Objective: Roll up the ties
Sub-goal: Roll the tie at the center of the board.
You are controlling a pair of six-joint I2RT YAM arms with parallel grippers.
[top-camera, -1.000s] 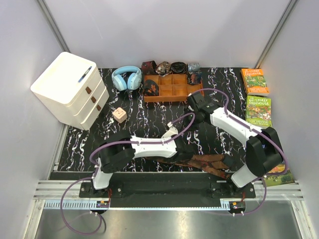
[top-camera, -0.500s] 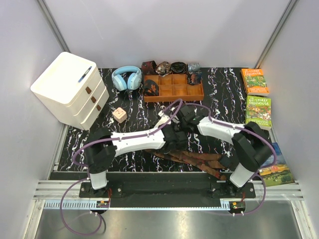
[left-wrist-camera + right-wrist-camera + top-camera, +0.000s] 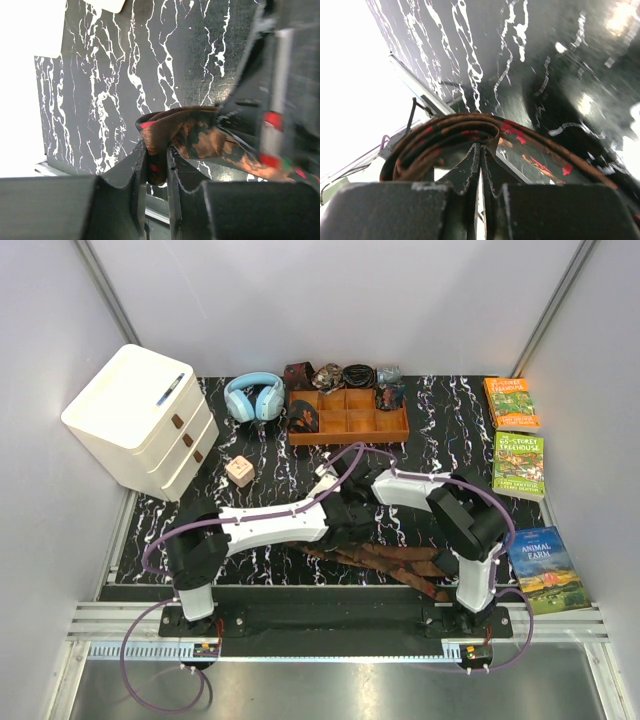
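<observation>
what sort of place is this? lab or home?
Likely a lab test cell, not a home: bare grey panel walls, arms bolted to an aluminium rail, props like drawers and headphones staged on a marbled mat.

"ANIMAL FARM" on the blue book (image 3: 545, 558), "TREEHOUSE" on the green book (image 3: 519, 462), seemingly the same "TREEHOUSE" title on the orange book (image 3: 511, 401), smaller print on all three covers too small to read

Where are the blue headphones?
In the top view, the blue headphones sit at the back, between the white drawers and the wooden tray.
</observation>
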